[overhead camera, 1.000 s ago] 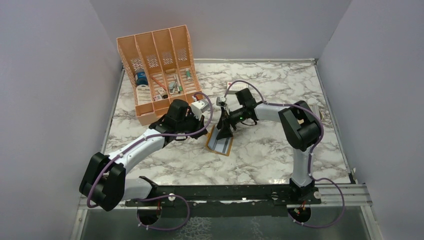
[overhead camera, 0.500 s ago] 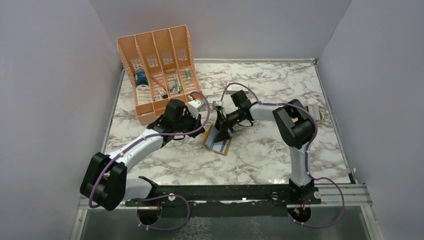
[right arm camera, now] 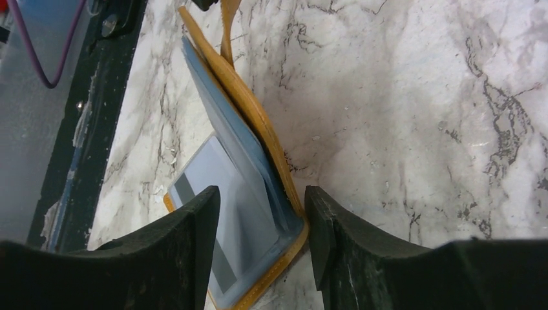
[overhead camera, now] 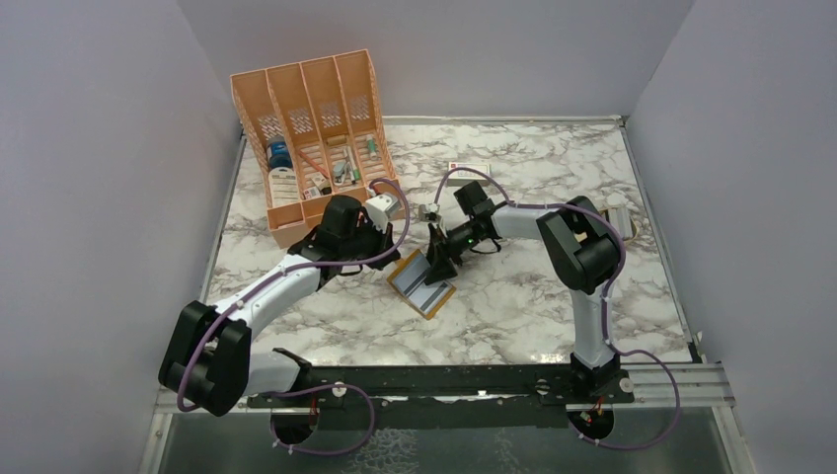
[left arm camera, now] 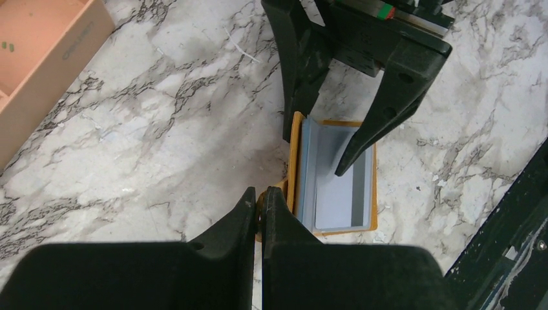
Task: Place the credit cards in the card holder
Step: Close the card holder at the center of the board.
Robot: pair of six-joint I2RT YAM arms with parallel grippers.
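Observation:
The card holder [overhead camera: 422, 283] lies open on the marble, mustard-orange with grey-blue lining. One flap [right arm camera: 245, 103] stands tilted up. A grey credit card [left arm camera: 339, 194] with a dark stripe lies on its lining, also seen as the card [right arm camera: 213, 187] in the right wrist view. My left gripper [left arm camera: 260, 200] is shut on the holder's orange tab at its near left edge. My right gripper [right arm camera: 262, 219] hangs over the holder with its jaws apart. One finger [right arm camera: 194, 239] is above the card and the other finger [right arm camera: 329, 239] is beside the outer orange edge.
A large orange desk organiser [overhead camera: 311, 138] with small items stands at the back left, just behind my left arm. A white box with a red mark [overhead camera: 470, 168] lies behind my right arm. A black rail [overhead camera: 444, 380] runs along the near edge.
The card holder has slid a little left and turned. My right gripper has moved a little toward the near edge and its jaws have narrowed. My left gripper stays shut on the tab.

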